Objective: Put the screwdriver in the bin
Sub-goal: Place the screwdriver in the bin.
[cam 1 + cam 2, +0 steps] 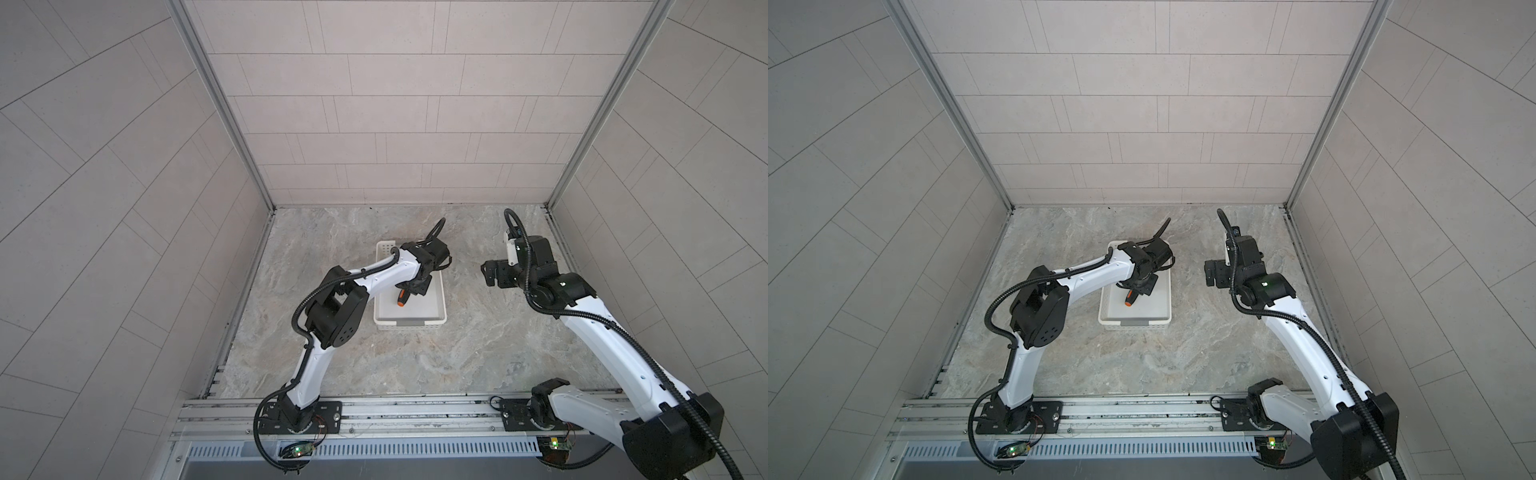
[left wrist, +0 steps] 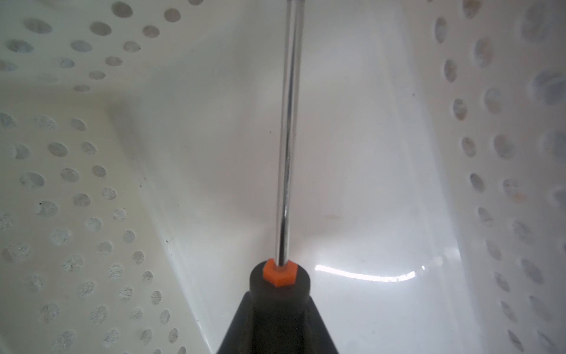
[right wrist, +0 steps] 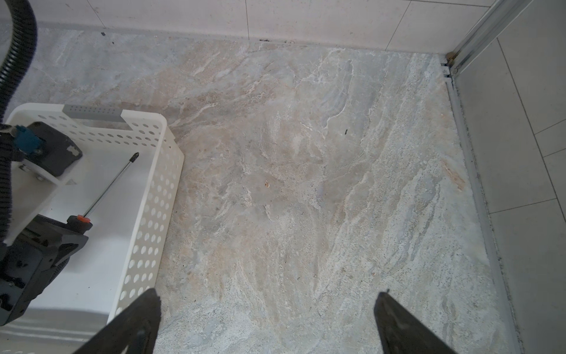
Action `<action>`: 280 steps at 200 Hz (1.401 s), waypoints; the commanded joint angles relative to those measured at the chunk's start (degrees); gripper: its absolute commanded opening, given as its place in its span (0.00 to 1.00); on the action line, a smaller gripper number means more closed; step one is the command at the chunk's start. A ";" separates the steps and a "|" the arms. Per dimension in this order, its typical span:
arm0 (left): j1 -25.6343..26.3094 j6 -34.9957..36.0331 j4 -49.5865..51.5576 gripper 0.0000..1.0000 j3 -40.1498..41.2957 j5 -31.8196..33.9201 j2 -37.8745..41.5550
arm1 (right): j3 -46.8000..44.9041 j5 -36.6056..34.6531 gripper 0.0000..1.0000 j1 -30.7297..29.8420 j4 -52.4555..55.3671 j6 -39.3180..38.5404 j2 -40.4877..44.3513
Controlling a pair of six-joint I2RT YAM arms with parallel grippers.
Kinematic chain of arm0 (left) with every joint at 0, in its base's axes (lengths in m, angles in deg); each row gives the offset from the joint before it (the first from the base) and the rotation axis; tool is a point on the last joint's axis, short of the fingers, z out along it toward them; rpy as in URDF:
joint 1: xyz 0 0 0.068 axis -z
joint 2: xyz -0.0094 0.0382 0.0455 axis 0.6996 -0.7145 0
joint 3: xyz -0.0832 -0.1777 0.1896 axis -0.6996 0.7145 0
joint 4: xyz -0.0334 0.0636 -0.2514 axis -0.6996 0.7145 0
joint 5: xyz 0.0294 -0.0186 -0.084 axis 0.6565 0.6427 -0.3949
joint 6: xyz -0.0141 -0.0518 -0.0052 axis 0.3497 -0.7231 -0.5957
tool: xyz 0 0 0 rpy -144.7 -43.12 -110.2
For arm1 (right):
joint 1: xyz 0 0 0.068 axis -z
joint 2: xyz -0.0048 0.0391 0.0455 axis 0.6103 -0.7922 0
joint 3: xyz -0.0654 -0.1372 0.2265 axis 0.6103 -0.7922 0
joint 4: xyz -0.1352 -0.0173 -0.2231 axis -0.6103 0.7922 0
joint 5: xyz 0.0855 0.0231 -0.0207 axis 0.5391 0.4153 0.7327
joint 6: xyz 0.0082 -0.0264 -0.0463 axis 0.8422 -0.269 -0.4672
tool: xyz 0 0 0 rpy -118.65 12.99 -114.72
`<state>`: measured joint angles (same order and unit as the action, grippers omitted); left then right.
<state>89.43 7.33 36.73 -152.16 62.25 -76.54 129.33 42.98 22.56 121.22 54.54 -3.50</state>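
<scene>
Shows, in both top views, the left gripper (image 1: 417, 287) (image 1: 1143, 286) inside the bin (image 1: 411, 327) (image 1: 1133, 326), clamped tight on the black handle of the screwdriver (image 1: 401, 298) (image 1: 1128, 299). Places the orange butt end over the bin floor, pointing toward the near short wall on the left arm's side.

Confirms the grip from the left wrist: dark fingers (image 2: 237, 337) pressed on either side of the handle collar. Shows the screwdriver (image 2: 288, 138) with its bright shaft running straight ahead over the smooth white floor, perforated bin (image 2: 76, 214) walls rising to both sides.

Gives, from the right wrist, a side look at the same hold: left gripper (image 3: 46, 245) on the handle, screwdriver (image 3: 110, 184) slanting toward the far perforated end of the bin (image 3: 153, 199) with the grey strip, dark tip within the walls. Cannot tell whether the tip touches the floor.

Sets the right gripper (image 1: 492, 272) (image 1: 1212, 272) (image 3: 268, 295) well apart from the bin, to its right, above the marbled tabletop (image 1: 415, 365), jaws spread wide and holding nothing.
</scene>
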 commanded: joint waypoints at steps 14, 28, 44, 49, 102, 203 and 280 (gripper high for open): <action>0.14 -0.85 -0.90 0.21 0.73 0.43 -0.72 | -0.61 -0.04 1.00 0.20 -0.95 -0.46 -0.55; 0.14 -0.85 -1.11 0.23 0.97 0.45 -0.53 | -0.53 -0.01 1.00 0.19 -0.81 -0.42 -0.91; 0.14 -0.82 -1.52 0.24 1.33 0.17 -0.52 | -0.68 0.07 1.00 0.20 -0.74 -0.40 -1.02; 0.15 -0.82 -1.50 0.24 1.46 0.21 -0.42 | -0.74 0.01 1.00 0.20 -0.73 -0.44 -0.98; 0.14 -0.96 -2.22 0.36 2.48 0.15 0.93 | -0.48 -0.01 1.00 0.19 -0.58 -0.42 -0.67; 0.14 1.15 -2.04 0.90 5.34 5.33 14.98 | -0.89 -1.48 1.00 0.35 -1.28 -0.56 0.07; -9.11 8.70 -15.92 1.00 25.15 13.57 42.51 | -10.50 -15.00 0.99 4.12 -18.77 -2.00 5.16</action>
<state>86.63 13.13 27.48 -134.36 74.59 -41.11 123.40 35.03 25.23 112.87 53.64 -1.21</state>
